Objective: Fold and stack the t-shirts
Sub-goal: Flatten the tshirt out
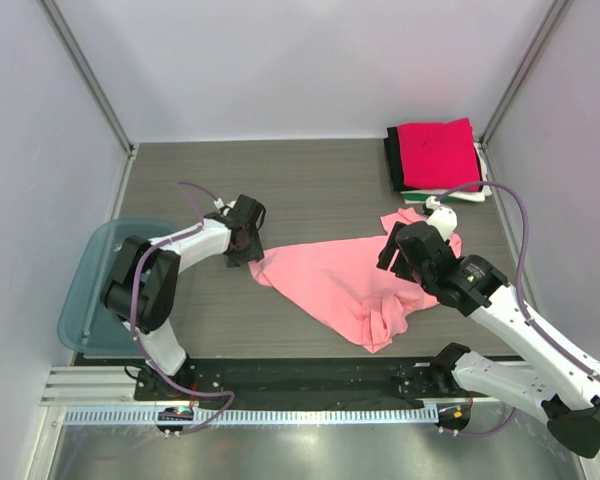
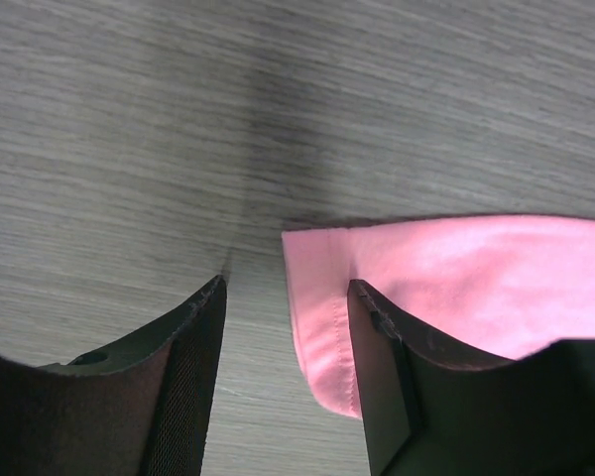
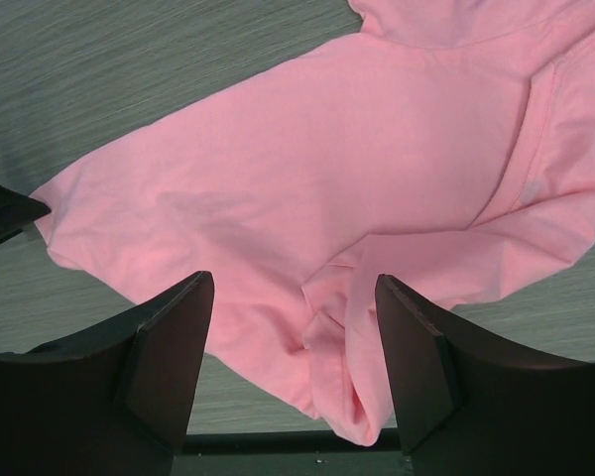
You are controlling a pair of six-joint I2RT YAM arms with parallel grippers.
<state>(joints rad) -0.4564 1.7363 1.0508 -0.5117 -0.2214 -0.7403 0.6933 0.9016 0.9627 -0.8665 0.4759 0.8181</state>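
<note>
The salmon-pink t-shirt [image 1: 345,280] lies unfolded and rumpled near the centre of the table [image 1: 310,180]. Its long axis runs across the table from the left arm's side to the right arm's side, and a bunched lobe [image 1: 378,325] points toward the near edge. The left gripper [image 1: 247,240] stands at the shirt's left end. In the left wrist view its jaws are parted, and the hemmed corner [image 2: 322,327] lies in the gap, close beside one finger [image 2: 382,377] and clear of the other, so nothing is clamped. The right gripper [image 1: 402,252] hangs over the shirt's right half, jaws likewise parted and empty, with open cloth rather than an edge below it. The left gripper is therefore better placed: the corner already sits between its jaws, and closing appears sufficient to take it. The folded stack [image 1: 435,155], magenta-red on top, sits at the far right of the table, just beyond the shirt's right end.
</note>
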